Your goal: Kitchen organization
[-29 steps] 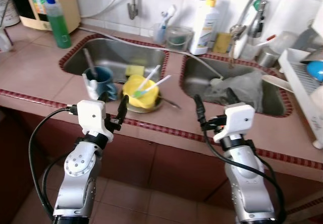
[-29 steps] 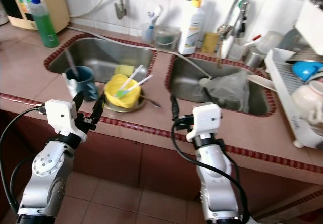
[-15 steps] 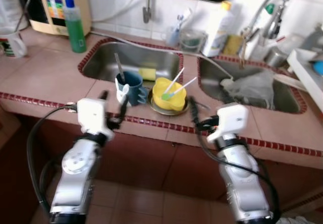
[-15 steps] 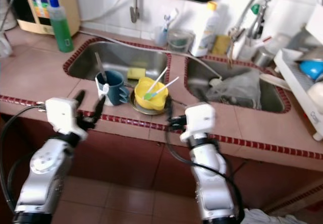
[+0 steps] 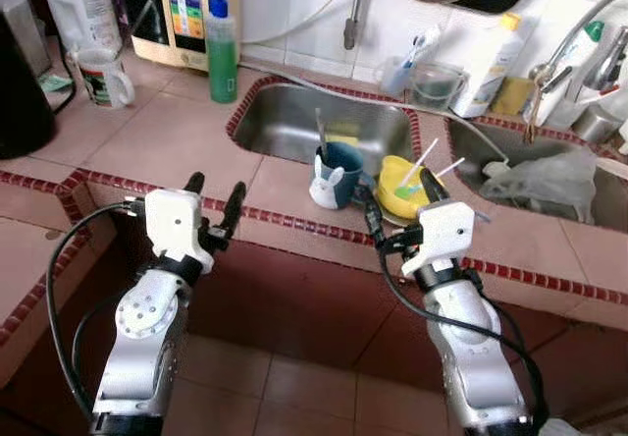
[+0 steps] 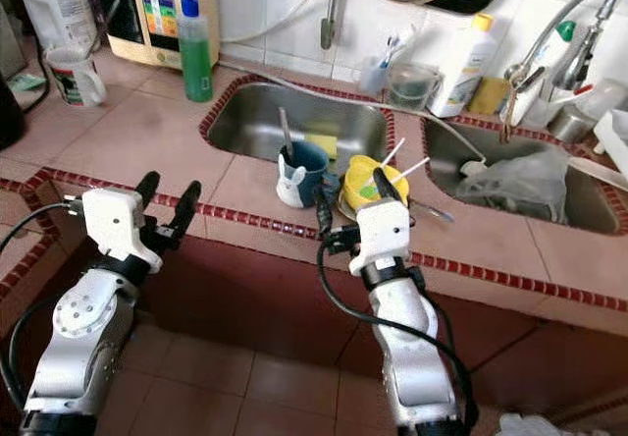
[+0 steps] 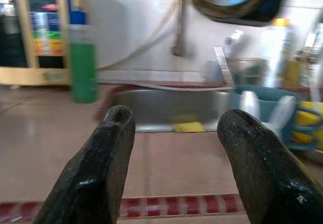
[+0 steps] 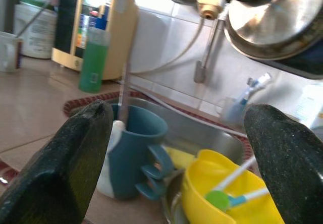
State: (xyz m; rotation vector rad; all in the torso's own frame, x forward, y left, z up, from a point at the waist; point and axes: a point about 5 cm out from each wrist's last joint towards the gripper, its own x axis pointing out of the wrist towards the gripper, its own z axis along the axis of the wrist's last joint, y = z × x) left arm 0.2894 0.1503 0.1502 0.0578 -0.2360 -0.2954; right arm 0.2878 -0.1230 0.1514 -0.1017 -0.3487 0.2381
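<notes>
The robot stands before a pink-tiled kitchen counter (image 5: 167, 141) edged with a dark red mosaic strip, both silver arms raised in front of that edge. The left gripper (image 5: 215, 191) hovers just short of the counter's front strip, its two long black fingers (image 7: 96, 176) spread wide with nothing between them; in the left wrist view bare tile shows through the gap. The right gripper (image 6: 349, 197) is held at the counter edge directly below the crockery, its fingers (image 8: 75, 158) likewise wide apart and holding nothing.

Seen from the head camera, a dark teal ceramic mug (image 5: 339, 168) with a spoon handle standing in it sits on the tile strip at the front of the left stainless-steel sink basin (image 5: 294, 127), at about 11 o'clock from the right gripper. Touching it at 3 o'clock is a yellow plastic bowl (image 5: 404, 183) resting on a small metal plate, with two white-handled utensils leaning out of it. A yellow sponge (image 6: 322, 144) lies in the basin behind the mug. A green liquid soap bottle (image 5: 221, 50) with a blue cap stands at 10 o'clock from the basin, and a white printed mug (image 5: 100, 76) stands farther toward 9 o'clock. The right sink basin (image 6: 589, 200) holds a crumpled clear plastic bag (image 5: 545, 174), and a white detergent bottle (image 5: 491, 53) stands against the tiled wall behind.
</notes>
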